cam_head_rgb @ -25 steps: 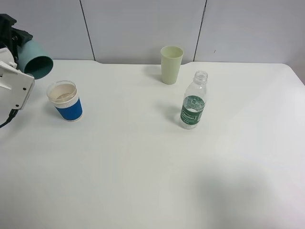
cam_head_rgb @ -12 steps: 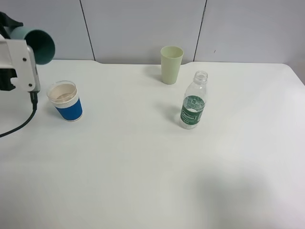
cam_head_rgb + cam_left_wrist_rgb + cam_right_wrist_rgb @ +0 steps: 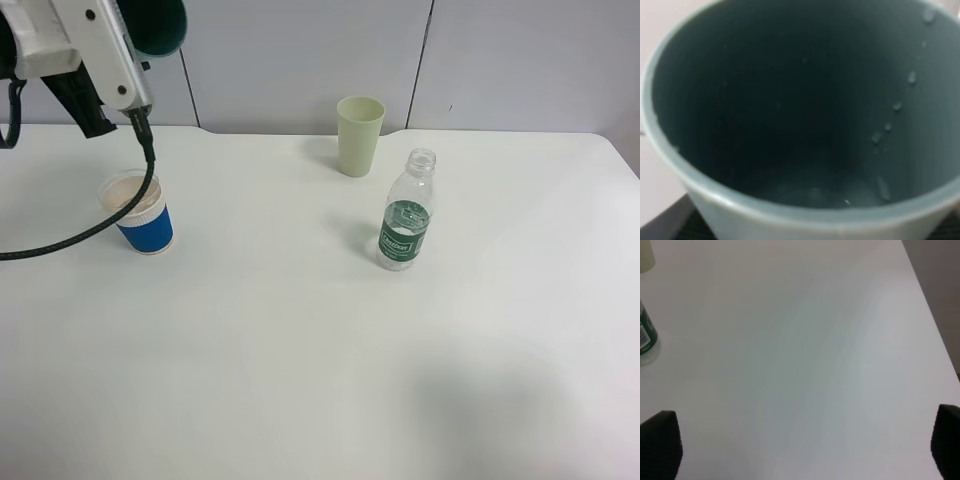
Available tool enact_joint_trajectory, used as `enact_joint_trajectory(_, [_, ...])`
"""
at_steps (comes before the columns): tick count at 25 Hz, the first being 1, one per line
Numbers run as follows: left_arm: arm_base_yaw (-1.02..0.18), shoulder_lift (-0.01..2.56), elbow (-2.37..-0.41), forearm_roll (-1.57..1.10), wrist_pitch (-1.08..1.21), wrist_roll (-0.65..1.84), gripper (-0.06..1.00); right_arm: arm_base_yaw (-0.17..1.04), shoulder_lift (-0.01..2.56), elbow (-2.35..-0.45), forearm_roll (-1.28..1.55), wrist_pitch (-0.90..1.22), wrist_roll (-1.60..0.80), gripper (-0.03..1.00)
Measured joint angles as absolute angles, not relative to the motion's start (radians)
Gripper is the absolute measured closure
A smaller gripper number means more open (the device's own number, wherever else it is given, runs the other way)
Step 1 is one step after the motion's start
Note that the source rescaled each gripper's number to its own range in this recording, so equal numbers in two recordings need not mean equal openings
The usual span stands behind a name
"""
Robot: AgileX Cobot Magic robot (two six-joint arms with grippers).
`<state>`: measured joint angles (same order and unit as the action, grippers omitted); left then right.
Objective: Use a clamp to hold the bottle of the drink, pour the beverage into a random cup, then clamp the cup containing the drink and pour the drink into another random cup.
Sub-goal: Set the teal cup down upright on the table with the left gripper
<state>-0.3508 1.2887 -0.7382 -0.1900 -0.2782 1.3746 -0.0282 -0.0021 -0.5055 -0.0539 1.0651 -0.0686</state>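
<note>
- Left gripper (image 3: 150,30) clamped on the teal tumbler (image 3: 158,24), raised at the far-left corner, above and beyond the blue-banded cup (image 3: 138,212) on the table (image 3: 300,340).
- Right gripper wide open and empty: only two dark finger tips (image 3: 660,442) at the corners of its wrist view, over bare table.
- Tumbler tipped on its side, long axis near level, mouth facing the head camera; blue-banded cup below and nearer, so pouring probably calls for lowering and re-tipping towards it.
- Left arm far nearer to that cup; bottle (image 3: 405,213) and pale green cup (image 3: 359,135) stand well right.
- Tumbler cut off by the frame edge; jaws themselves hidden.
- In the left wrist view only droplets (image 3: 896,106) on the dark inner wall; liquid at the bottom hard to make out.
</note>
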Motion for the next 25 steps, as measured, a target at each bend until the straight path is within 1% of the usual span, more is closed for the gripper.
enact_joint_trajectory(5, [-0.409, 1.289, -0.738, -0.237, -0.146, 1.280, 0.93, -0.028, -0.002, -0.505, -0.054, 1.065, -0.069, -0.03])
enact_joint_trajectory(8, [-0.416, 1.289, -0.738, -0.238, -0.075, 1.111, 0.93, -0.028, -0.002, -0.505, -0.054, 1.065, -0.069, -0.03])
enact_joint_trajectory(12, [-0.416, 1.289, -0.738, -0.238, -0.051, 0.736, 0.93, -0.028, -0.002, -0.505, -0.054, 1.065, -0.069, -0.03])
enact_joint_trajectory(18, [-0.416, 1.289, -0.738, -0.229, -0.087, 0.179, 0.93, -0.028, -0.002, -0.505, -0.054, 1.065, -0.069, -0.03])
enact_joint_trajectory(21, [-0.416, 1.289, -0.738, -0.150, -0.117, -0.039, 0.93, -0.028, -0.002, -0.505, -0.054, 1.065, -0.069, -0.03])
enact_joint_trajectory(25, [-0.416, 1.288, -0.713, 0.026, -0.219, -0.220, 0.93, -0.028, -0.002, -0.505, -0.054, 1.065, -0.069, -0.03])
